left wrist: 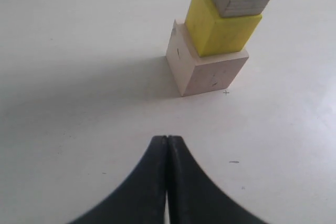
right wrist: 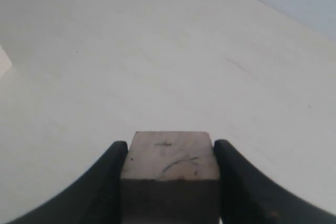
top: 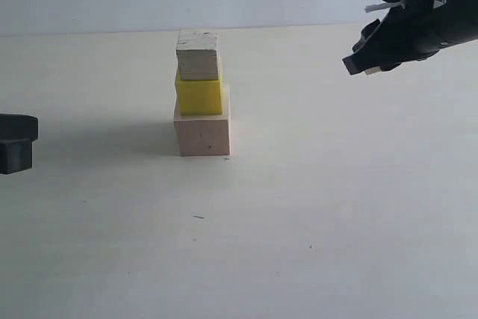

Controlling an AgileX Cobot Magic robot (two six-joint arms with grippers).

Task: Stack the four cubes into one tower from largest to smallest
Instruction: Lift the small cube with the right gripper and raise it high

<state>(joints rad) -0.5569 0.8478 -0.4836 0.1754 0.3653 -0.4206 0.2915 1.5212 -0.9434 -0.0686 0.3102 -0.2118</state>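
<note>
The right end effector (right wrist: 169,148) grips the small cube (right wrist: 170,163) high and well right of the three-cube tower (top: 202,102); the left end effector (left wrist: 167,142) is clenched empty

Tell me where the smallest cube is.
The smallest cube is clamped in the right gripper, as the right wrist view shows. In the exterior view that gripper hangs at the upper right, apart from the three-cube tower.

Three-cube tower (top: 201,95) left of the right tool (right wrist: 170,149) — small cube (right wrist: 170,169) in that tool.
</note>
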